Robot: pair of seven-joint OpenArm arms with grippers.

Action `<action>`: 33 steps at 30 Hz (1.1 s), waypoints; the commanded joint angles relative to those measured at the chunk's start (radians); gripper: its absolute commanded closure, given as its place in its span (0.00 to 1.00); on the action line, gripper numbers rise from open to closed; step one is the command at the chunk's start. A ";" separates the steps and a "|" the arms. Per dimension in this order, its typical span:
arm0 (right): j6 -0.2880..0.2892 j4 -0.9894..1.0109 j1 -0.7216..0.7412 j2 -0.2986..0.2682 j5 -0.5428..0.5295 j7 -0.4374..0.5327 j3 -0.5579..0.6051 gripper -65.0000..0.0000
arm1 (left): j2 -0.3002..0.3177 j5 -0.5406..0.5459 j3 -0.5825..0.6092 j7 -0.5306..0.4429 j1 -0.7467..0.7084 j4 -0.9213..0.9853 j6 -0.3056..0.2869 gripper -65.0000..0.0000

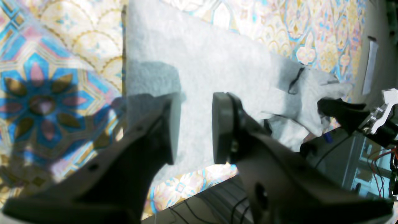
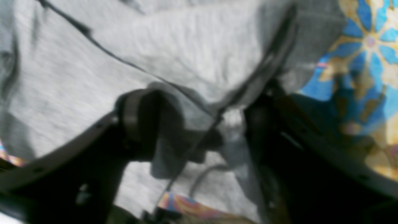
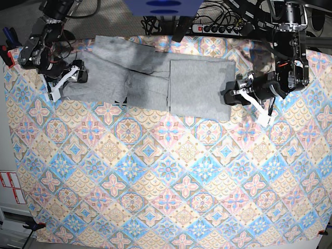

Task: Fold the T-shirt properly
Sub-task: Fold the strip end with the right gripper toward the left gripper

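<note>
Lying along the far edge of the patterned tablecloth [image 3: 166, 176], the T-shirt [image 3: 155, 80] has one blurred edge between the closing jaws of the right gripper [image 2: 199, 137], while the left gripper [image 1: 192, 127], jaws parted and empty, hovers over its other end.

There is one grey T-shirt [image 3: 150, 83], lying near the far edge of the bench. One patterned tablecloth [image 3: 166, 187] covers the bench. Two robot arms are there, with one gripper each: left gripper [image 3: 228, 97] and right gripper [image 3: 82, 75].
</note>
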State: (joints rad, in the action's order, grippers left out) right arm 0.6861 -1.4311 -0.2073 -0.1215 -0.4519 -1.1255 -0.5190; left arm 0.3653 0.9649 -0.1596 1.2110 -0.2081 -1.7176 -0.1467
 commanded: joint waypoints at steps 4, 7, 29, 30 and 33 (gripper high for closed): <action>0.012 -0.009 -0.002 0.001 -0.020 -0.054 0.004 0.62 | 0.010 0.016 -0.005 -0.009 0.009 -0.014 -0.003 0.71; 0.012 -0.009 -0.002 0.001 -0.020 -0.052 0.004 0.73 | 0.010 0.016 -0.005 -0.009 0.011 -0.014 -0.003 0.71; 0.012 0.141 0.268 -0.120 -0.015 -0.043 -0.143 1.00 | 0.008 0.022 -0.013 -0.009 0.006 -0.014 -0.003 0.71; 0.012 0.160 0.283 -0.134 -0.015 -0.043 -0.138 1.00 | 0.008 0.022 -0.013 -0.009 0.006 -0.014 -0.003 0.71; 0.012 0.166 0.289 -0.149 -0.015 -0.055 -0.135 1.00 | 0.008 0.024 -0.013 -0.009 0.006 -0.014 -0.003 0.71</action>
State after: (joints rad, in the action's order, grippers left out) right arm 0.6956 -1.2465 0.0727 -0.2493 -0.4545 -1.1908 -0.6525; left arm 0.3634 0.9684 -0.1661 1.2114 -0.2111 -1.7176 -0.1467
